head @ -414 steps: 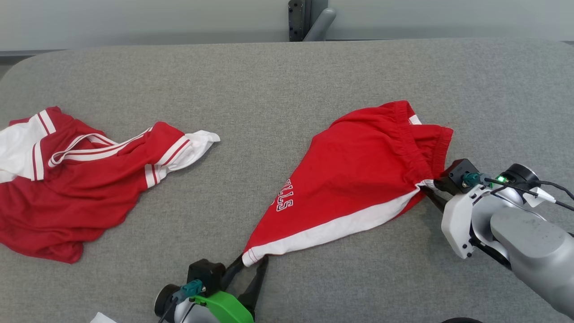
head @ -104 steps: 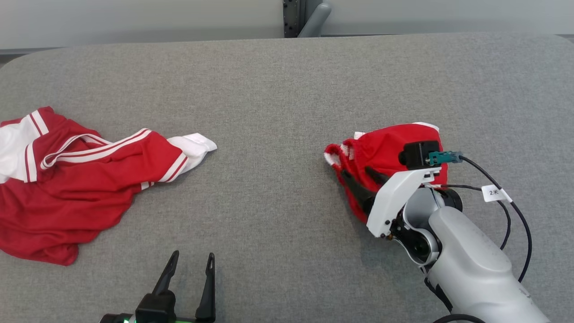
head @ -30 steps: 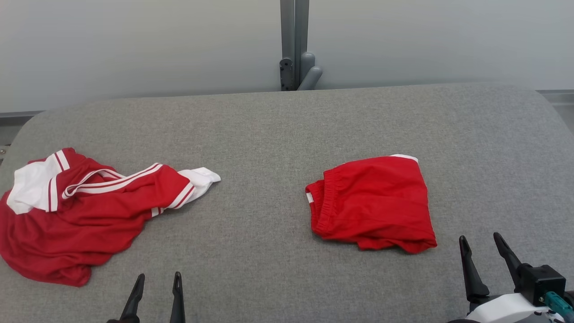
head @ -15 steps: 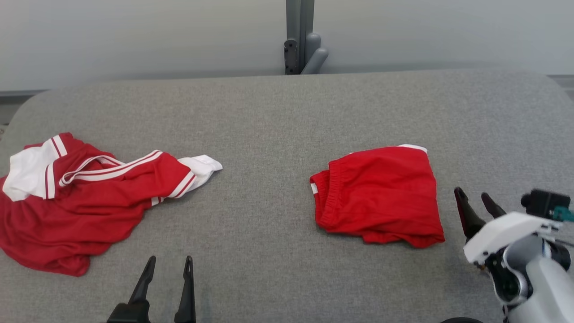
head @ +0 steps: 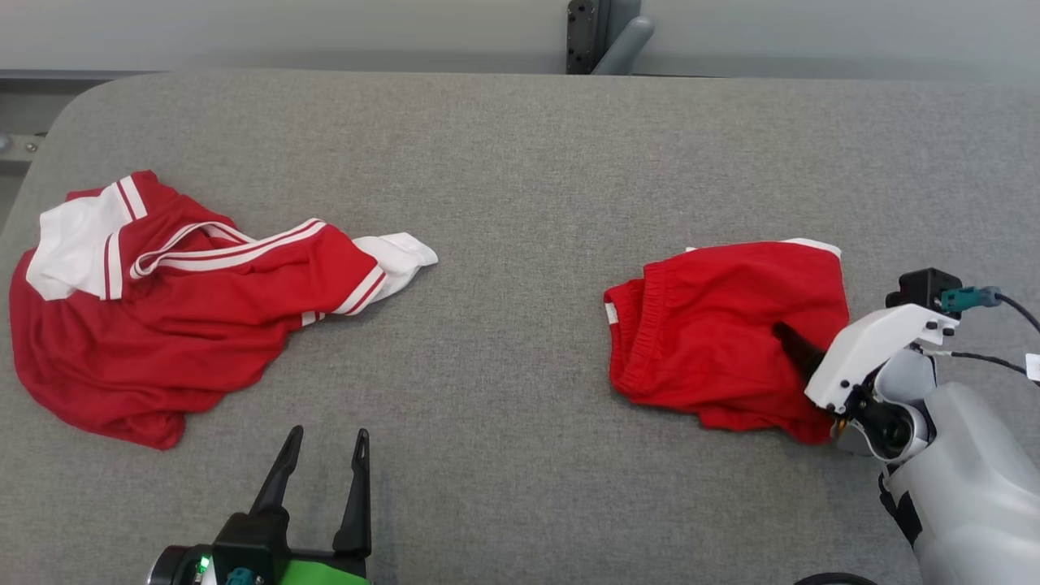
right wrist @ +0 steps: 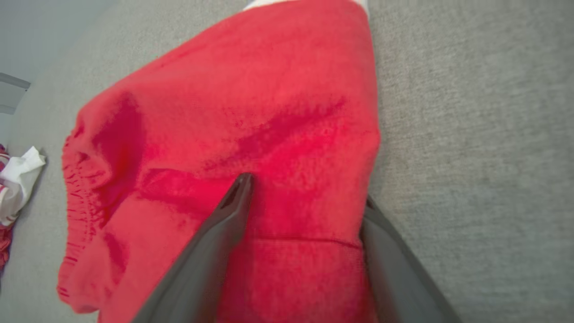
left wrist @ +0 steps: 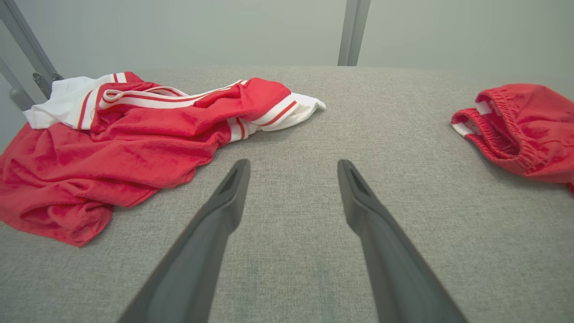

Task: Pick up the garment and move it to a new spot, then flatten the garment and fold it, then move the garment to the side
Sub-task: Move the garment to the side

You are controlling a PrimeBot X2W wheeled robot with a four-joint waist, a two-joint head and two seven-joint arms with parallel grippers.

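The garment (head: 715,325), a pair of red shorts folded into a small square, lies on the right part of the grey table; it is also in the left wrist view (left wrist: 524,130) and the right wrist view (right wrist: 251,103). My right gripper (head: 800,341) is open and straddles the shorts' near right edge. One finger (right wrist: 233,206) rests on top of the cloth and the other (right wrist: 385,237) runs along its side, partly under the edge. My left gripper (head: 327,435) stands open over bare table at the lower left, holding nothing (left wrist: 293,166).
A crumpled red and white jersey (head: 162,325) lies at the table's left end, also in the left wrist view (left wrist: 134,134). A grey post (head: 601,32) stands behind the table's (head: 520,162) far edge. Bare cloth surface stretches between the two garments.
The head camera has tilted down and shifted. My right gripper has moved in from beside the shorts onto their right edge, one finger now on top. The left gripper is higher and further left than at first.
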